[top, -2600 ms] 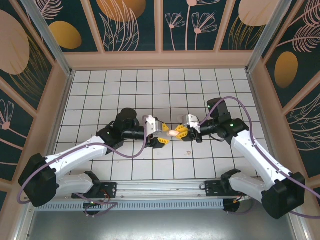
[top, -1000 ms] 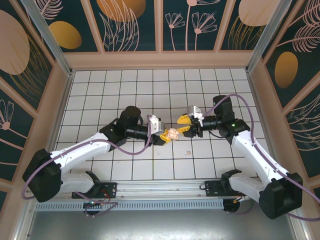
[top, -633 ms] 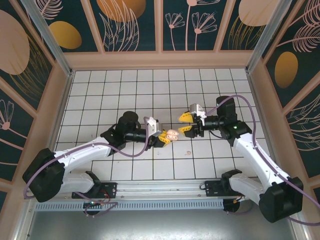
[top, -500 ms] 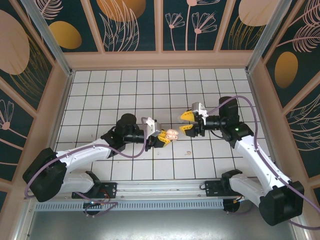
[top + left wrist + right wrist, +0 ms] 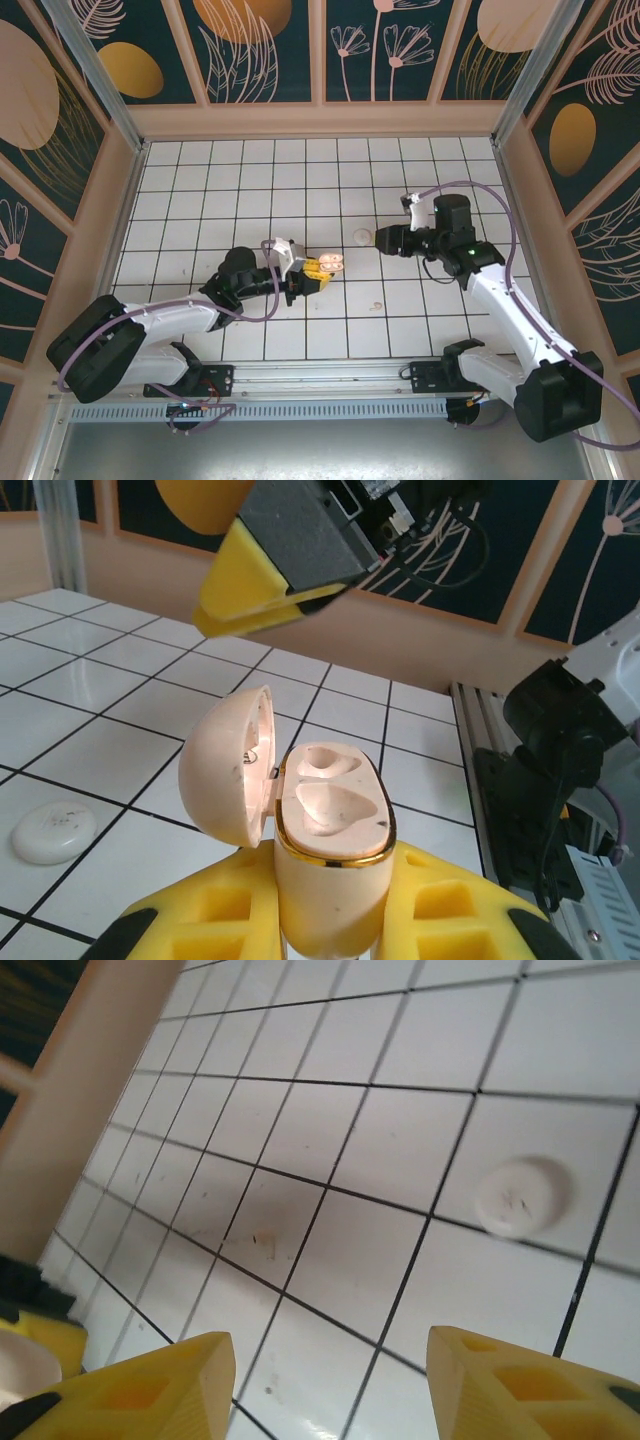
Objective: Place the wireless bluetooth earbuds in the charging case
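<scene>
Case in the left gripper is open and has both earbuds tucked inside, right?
Not quite. The case in the left gripper is open, but both its slots are empty. The left wrist view shows it.

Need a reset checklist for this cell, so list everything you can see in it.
peach plastic charging case: 1, peach with gold rim, lid open, both wells empty, held up in the left gripper
small white round disc: 1, white, on a tile just ahead of the right gripper
tiny pale speck: 1, pinkish-white, on a tile nearer the arm bases; perhaps an earbud, too small to tell
white tiled floor: 1, white with dark grid lines, underneath everything
flower-patterned wall panels: several, dark teal and orange, around the floor
left gripper: 1, yellow fingers, shut on the case
right gripper: 1, yellow fingers, open and empty, over the floor
</scene>
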`<state>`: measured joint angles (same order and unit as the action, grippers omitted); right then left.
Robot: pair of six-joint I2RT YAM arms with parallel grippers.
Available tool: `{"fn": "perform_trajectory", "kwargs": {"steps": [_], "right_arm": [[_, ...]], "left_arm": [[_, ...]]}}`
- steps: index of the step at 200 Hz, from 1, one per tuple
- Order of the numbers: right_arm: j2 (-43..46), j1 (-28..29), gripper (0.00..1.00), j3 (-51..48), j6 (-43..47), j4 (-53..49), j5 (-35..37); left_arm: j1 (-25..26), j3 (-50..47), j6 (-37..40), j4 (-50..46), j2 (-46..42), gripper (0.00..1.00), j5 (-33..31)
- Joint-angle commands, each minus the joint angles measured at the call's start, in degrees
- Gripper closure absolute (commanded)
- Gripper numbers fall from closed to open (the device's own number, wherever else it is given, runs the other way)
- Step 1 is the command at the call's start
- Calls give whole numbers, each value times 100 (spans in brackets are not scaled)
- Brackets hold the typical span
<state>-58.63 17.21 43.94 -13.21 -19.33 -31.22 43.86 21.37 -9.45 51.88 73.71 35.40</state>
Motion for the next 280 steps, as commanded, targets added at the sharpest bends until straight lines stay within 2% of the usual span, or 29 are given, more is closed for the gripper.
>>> {"fn": "perform_trajectory", "kwargs": {"steps": [1,40,71,93,133,171,280], "right_arm": [[277,-12,47,-202,-1248,-523,421],[283,348,51,-474,-2446,-1411,832],[181,986,54,-869,-3042,-1421,939],[125,1171,54,-1059,-3305,-1439,986],[29,1190,55,-1340,-3369,-1558,1035],[-171,1197,57,-1542,-3408,-1094,809],[-996,1196,60,-1459,-3124,-541,798]], "left_arm": [[-19,-61,-241,578,46,90,-138],[-18,-46,-194,490,60,90,-119],[-22,15,-214,479,157,90,-31],[-20,52,-232,460,180,90,30],[-20,74,-200,394,144,90,29],[-22,120,-180,297,160,90,59],[-19,153,-110,68,64,90,1]]}}
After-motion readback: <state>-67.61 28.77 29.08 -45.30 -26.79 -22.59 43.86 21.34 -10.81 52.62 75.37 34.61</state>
